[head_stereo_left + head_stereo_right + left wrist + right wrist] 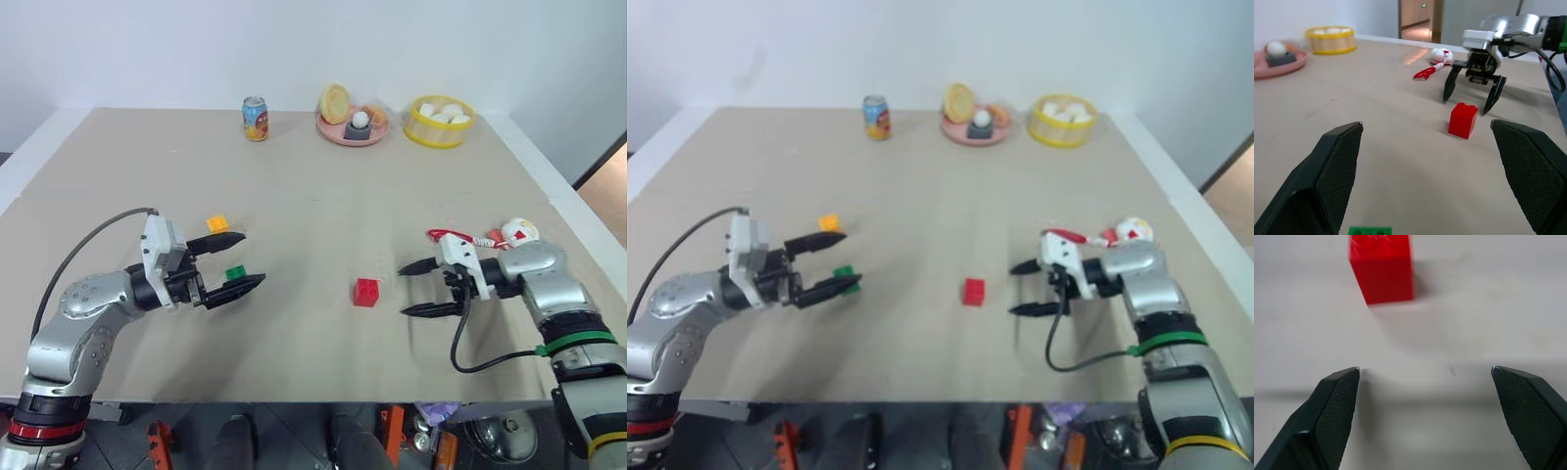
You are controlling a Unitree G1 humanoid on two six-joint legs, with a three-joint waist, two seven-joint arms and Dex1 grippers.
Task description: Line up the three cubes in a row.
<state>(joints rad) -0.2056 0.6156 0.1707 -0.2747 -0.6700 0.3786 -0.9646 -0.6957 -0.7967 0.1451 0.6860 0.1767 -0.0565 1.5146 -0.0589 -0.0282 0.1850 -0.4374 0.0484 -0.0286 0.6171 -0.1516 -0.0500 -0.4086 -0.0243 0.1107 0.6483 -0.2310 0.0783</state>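
Note:
The red cube [366, 292] rests on the tan table, a short way to the left of my right gripper [411, 290], whose fingers stand open and empty, pointing at it. The red cube [1382, 267] lies beyond the fingertips, apart from them. On the left, the green cube [235, 273] sits just under my open left gripper [246, 259], between its spread fingers, untouched as far as I can see. The yellow-orange cube [217, 224] lies just behind the upper finger.
A white-and-red toy figure with a red strap [507, 235] lies behind my right wrist. At the table's far edge stand a soda can [256, 118], a pink plate [338, 132] with food and a yellow basket [439, 121].

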